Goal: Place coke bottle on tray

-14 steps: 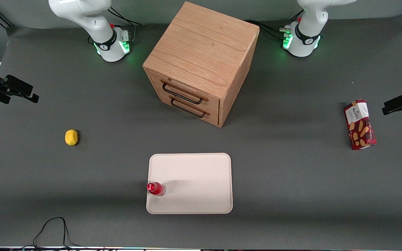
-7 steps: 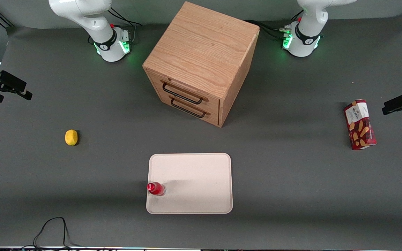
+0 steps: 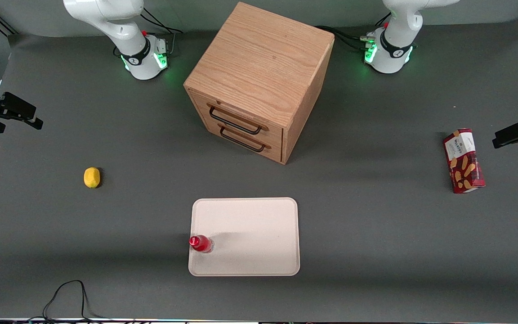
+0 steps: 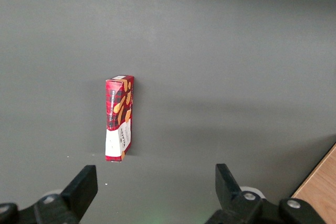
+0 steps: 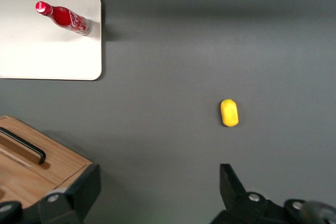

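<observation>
The coke bottle (image 3: 201,243), small, red, with a red cap, stands upright on the cream-white tray (image 3: 250,234), at the tray's edge toward the working arm's end. Both show in the right wrist view: bottle (image 5: 65,18), tray (image 5: 47,51). My right gripper (image 3: 29,118) is open and empty. It hangs high above the table at the working arm's end, well away from bottle and tray. In the right wrist view the gripper (image 5: 157,187) has its fingers wide apart over bare grey table.
A wooden two-drawer cabinet (image 3: 259,76) stands mid-table, farther from the front camera than the tray. A yellow lemon (image 3: 91,177) lies between gripper and tray. A red snack box (image 3: 463,160) lies toward the parked arm's end. A black cable (image 3: 68,297) loops at the near edge.
My right gripper has drawn back a little toward the working arm's end of the table, then held still. The bottle and tray have not moved.
</observation>
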### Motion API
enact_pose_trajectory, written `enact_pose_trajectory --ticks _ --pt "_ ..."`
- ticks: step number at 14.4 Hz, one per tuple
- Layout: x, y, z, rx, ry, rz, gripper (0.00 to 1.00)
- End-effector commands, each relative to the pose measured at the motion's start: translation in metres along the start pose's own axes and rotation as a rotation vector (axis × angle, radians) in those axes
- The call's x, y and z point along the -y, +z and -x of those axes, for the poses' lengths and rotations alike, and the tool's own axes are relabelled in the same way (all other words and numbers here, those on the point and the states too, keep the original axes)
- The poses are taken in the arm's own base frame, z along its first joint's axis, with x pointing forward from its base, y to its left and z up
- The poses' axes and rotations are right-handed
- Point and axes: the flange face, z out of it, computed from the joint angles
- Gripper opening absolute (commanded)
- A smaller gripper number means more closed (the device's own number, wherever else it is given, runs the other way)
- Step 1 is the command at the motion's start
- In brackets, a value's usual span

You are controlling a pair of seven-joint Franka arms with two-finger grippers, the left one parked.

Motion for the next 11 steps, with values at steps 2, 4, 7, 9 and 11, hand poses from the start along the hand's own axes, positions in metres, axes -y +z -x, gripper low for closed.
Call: enact_pose_trajectory --ticks 2,4,7,9,11 --pt "-0.0049 -0.0009 -0.0010 0.004 -0.030 0.042 1.00" --pt "-0.0039 -0.0005 0.0002 0.015 -0.031 0.047 1.00" --pt "-0.0063 0.0009 0.0024 0.035 -0.032 0.061 1.00" --pt "-0.0071 0.0000 0.0029 0.034 -0.035 0.061 1.00" --pt "-0.0072 0.0002 0.0024 0.034 -0.036 0.063 1.00"
